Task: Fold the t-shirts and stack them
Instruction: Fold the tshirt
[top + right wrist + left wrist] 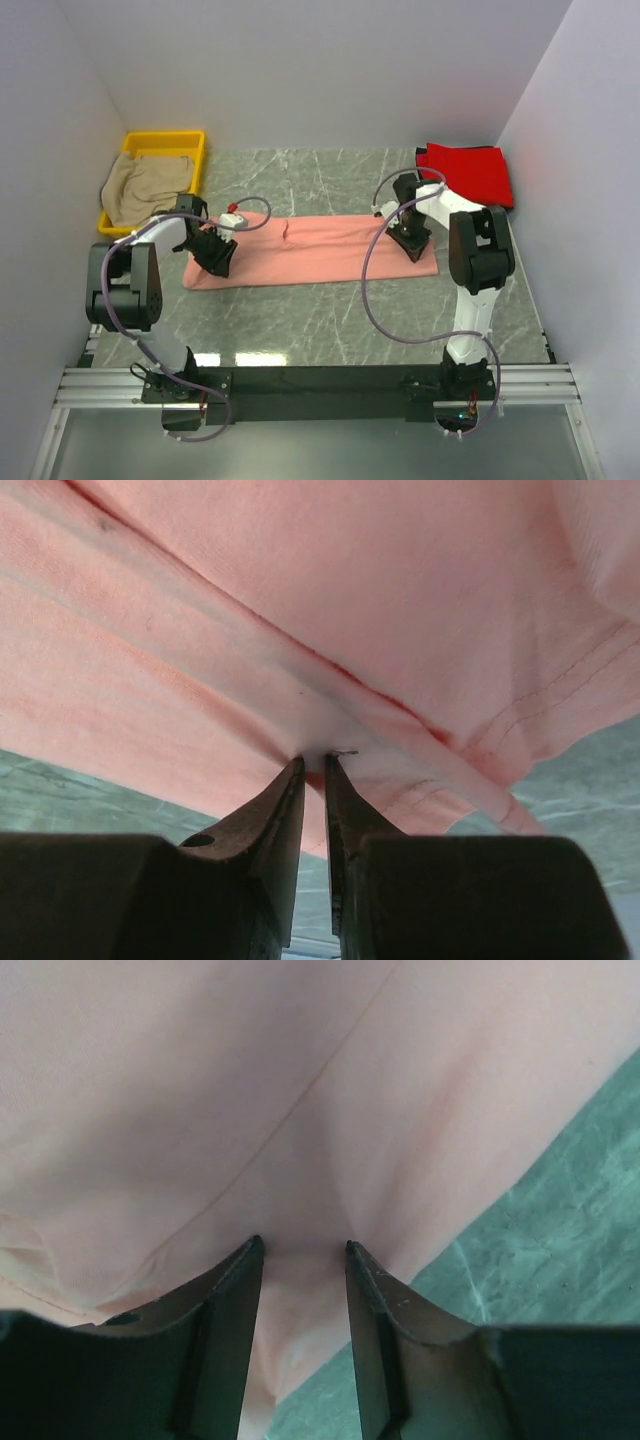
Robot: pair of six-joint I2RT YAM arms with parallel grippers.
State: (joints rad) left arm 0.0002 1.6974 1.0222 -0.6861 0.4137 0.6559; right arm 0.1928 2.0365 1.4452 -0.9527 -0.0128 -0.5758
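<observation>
The salmon-pink t-shirt (310, 250) lies folded into a long strip across the middle of the table. My left gripper (215, 252) is at its left end. In the left wrist view its jaws stand apart, tips pressed on the pink cloth (300, 1110), with a ridge of cloth between them. My right gripper (410, 240) is at the strip's right end, shut on a pinch of the shirt's near edge (330, 680). The bright red t-shirt (468, 172) lies folded at the back right. The beige-tan t-shirt (145, 188) lies crumpled in the yellow bin.
The yellow bin (165, 140) stands at the back left by the wall. White walls close in the left, back and right sides. Grey-green marble tabletop (320, 320) shows between the shirt and the arm bases. Purple cables loop off both arms.
</observation>
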